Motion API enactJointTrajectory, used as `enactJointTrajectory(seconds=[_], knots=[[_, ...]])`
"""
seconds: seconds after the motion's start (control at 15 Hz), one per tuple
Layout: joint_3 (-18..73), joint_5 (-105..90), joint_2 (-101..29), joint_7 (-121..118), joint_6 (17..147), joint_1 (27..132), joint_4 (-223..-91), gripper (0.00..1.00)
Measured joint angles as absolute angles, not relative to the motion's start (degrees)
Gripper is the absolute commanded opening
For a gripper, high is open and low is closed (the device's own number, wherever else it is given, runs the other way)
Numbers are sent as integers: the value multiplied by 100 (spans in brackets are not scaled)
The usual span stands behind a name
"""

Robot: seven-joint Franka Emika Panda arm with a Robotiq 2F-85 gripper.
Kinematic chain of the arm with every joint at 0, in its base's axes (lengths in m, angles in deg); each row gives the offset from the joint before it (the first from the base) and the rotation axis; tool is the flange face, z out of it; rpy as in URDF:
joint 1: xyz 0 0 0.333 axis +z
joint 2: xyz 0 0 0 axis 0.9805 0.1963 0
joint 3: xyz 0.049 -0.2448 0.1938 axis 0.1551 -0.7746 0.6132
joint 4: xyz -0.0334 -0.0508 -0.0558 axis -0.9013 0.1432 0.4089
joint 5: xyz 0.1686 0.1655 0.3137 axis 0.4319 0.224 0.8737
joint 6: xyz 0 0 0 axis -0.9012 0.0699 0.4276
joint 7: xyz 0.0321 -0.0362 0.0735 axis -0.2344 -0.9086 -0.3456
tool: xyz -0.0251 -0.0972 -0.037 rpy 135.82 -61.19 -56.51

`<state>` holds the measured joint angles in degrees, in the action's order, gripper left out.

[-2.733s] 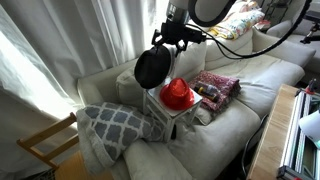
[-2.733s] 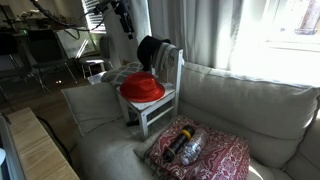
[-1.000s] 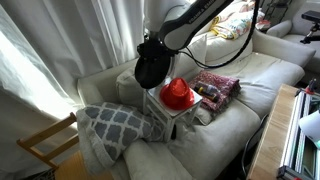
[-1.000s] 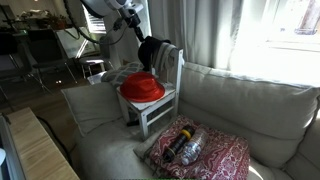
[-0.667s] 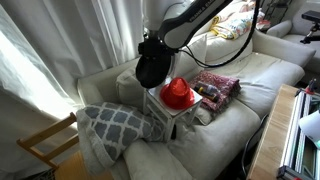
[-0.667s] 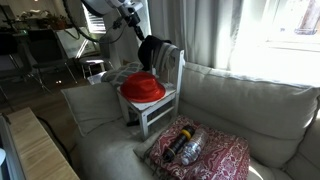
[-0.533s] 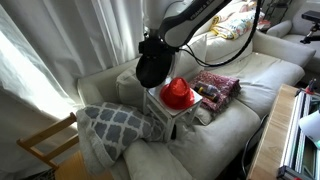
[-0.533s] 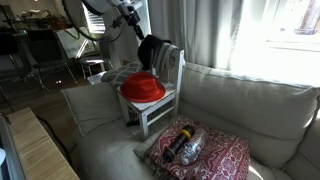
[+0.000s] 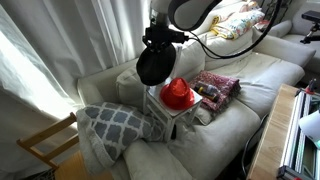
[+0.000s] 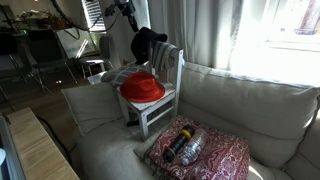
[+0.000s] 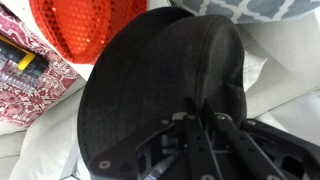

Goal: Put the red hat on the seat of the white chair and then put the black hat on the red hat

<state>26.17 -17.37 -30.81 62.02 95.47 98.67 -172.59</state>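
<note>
The red hat (image 9: 178, 93) (image 10: 141, 86) lies on the seat (image 10: 163, 103) of the white chair (image 10: 171, 72). In the wrist view the red hat (image 11: 88, 27) shows at the top. The black hat (image 9: 153, 65) (image 10: 142, 45) hangs in the air above the chair's back, brim edge up. My gripper (image 9: 162, 36) (image 10: 131, 20) is shut on the hat's crown. In the wrist view the black hat (image 11: 165, 70) fills the frame, and my gripper (image 11: 197, 112) pinches its crown with the jaws pressed together.
The chair stands on a cream sofa (image 9: 250, 95). A red-patterned cloth (image 9: 216, 86) (image 10: 205, 150) with a bottle on it lies beside the chair. A grey patterned cushion (image 9: 112, 126) sits on the other side. A bare wooden chair (image 9: 45, 148) stands off the sofa.
My gripper came down onto the black hat, which hung on the chair's back, and shut on its crown. It has since lifted the hat up off the chair back.
</note>
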Motion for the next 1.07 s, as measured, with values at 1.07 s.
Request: enactJointTrajectory(seconds=[1.07], knots=[[3981,3593,-5056,248,7673,7406,-18714,2]])
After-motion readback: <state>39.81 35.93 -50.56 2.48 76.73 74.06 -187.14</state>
